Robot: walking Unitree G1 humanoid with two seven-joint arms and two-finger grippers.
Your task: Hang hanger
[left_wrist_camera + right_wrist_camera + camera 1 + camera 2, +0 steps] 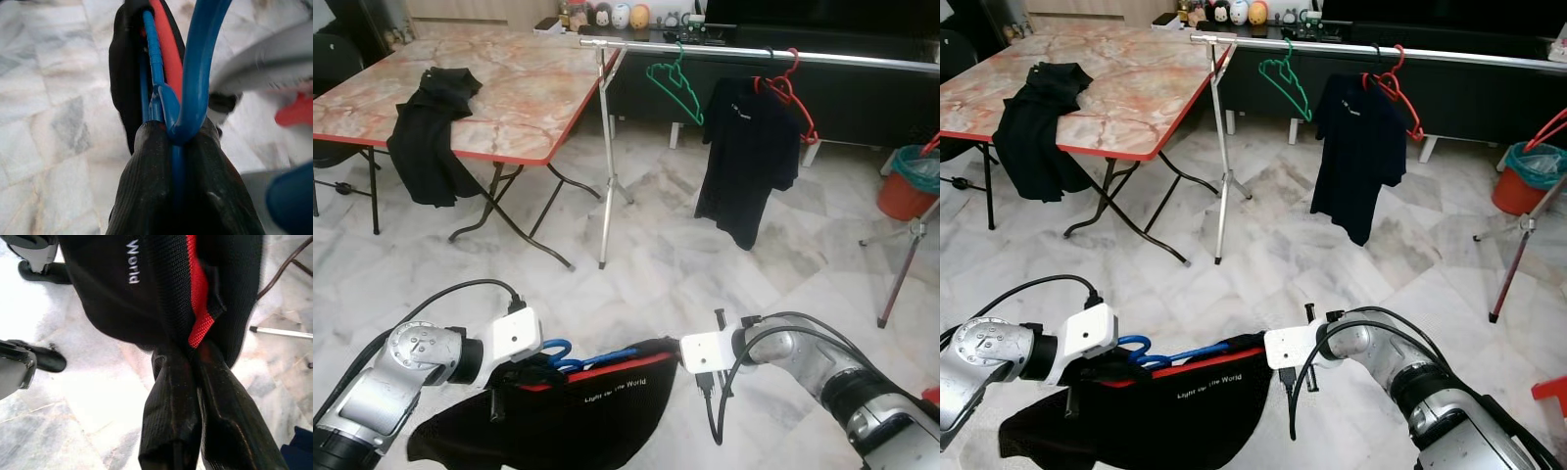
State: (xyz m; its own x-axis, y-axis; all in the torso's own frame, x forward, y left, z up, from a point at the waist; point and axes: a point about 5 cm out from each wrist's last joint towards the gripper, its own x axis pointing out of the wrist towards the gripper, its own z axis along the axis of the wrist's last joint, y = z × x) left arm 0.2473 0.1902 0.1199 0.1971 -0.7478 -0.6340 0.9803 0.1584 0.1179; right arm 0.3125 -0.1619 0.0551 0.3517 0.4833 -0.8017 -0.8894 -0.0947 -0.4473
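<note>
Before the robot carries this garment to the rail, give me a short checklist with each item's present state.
1. Left gripper shut on the blue plastic hanger near its hook: ok.
2. Right gripper shut on the black shirt with red trim: ok.
3. Shirt seated on the hanger's far shoulder: cannot tell, the cloth hides it.
4. Free space on the silver metal rail left of the green plastic hanger: ok.
5. White marble floor between robot and rail free of obstacles: ok.
6. Shirt hem off the floor: cannot tell.
</note>
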